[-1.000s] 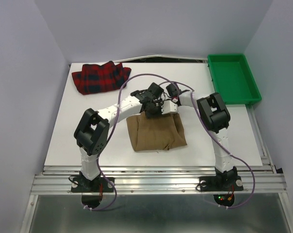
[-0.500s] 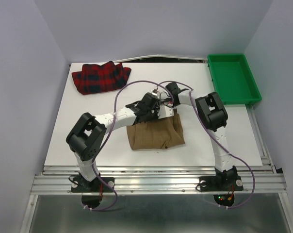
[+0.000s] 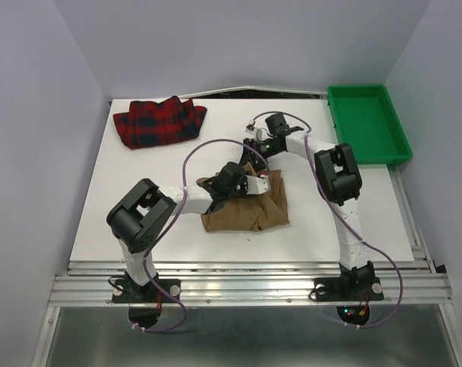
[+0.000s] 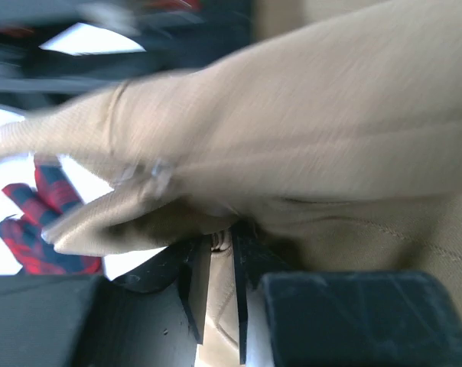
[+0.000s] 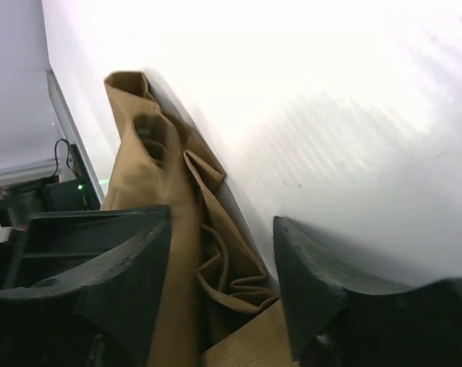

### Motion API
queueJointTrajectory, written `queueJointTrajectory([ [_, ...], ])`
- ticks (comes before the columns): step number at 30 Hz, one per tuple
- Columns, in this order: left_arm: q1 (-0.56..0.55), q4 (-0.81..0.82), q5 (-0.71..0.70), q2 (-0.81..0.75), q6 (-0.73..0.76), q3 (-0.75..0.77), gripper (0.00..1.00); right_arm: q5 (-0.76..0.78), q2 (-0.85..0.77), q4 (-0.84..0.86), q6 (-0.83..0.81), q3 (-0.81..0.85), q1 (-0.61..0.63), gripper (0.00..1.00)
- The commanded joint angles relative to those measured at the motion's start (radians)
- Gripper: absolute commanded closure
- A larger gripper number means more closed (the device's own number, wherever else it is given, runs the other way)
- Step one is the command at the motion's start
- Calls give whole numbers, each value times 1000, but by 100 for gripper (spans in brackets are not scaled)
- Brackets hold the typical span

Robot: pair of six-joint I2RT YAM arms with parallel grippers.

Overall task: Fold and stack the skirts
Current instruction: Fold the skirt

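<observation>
The tan skirt (image 3: 250, 210) lies folded and rumpled at mid-table. My left gripper (image 3: 246, 186) is low over its far edge. In the left wrist view its jaws (image 4: 219, 238) stand a little apart, open, with a bit of tan hem (image 4: 223, 243) at the tips and tan cloth (image 4: 330, 145) draped above. My right gripper (image 3: 255, 153) is just beyond the skirt's far edge. It is open wide (image 5: 222, 229), and loose tan folds (image 5: 216, 267) lie between the fingers unpinched. The red plaid skirt (image 3: 158, 122) is bunched at the far left, also seen past the tan cloth (image 4: 40, 222).
A green plastic tray (image 3: 339, 115) stands at the far right corner. Purple cables loop above both arms near the skirt. White tabletop (image 5: 330, 92) shows beyond the right fingers.
My left gripper has moved nearer and lower over the tan skirt and its jaws have parted. My right gripper has opened wider and drawn back toward the far side.
</observation>
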Motion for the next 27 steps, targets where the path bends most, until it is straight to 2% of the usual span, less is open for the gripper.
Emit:
queueJointTrajectory([
  [1,-23,-1,57,62,36,-31,67,257,47,-3,-20,39,-10,36],
  [7,-23,-85,105,72,77,19,52,275,50,-2,27,138,-104,28],
  [9,-23,-98,100,71,71,45,50,256,39,-3,41,168,-131,25],
  [10,-22,-122,99,65,72,60,38,248,33,-2,49,174,-160,24],
  [15,-22,-193,82,-16,62,162,35,208,-38,-3,67,179,-247,19],
  [17,-19,-242,74,-64,34,220,35,185,-94,-5,78,168,-282,12],
  [19,-16,-294,74,-113,-6,286,17,160,-165,-3,84,148,-302,5],
  [20,-16,-319,71,-128,-24,313,2,148,-191,-3,84,137,-302,5],
  [24,-2,-455,92,-199,-145,435,1,71,-334,1,117,67,-302,5],
  [27,7,-514,138,-286,-242,426,1,-13,-452,67,212,-74,-302,12],
])
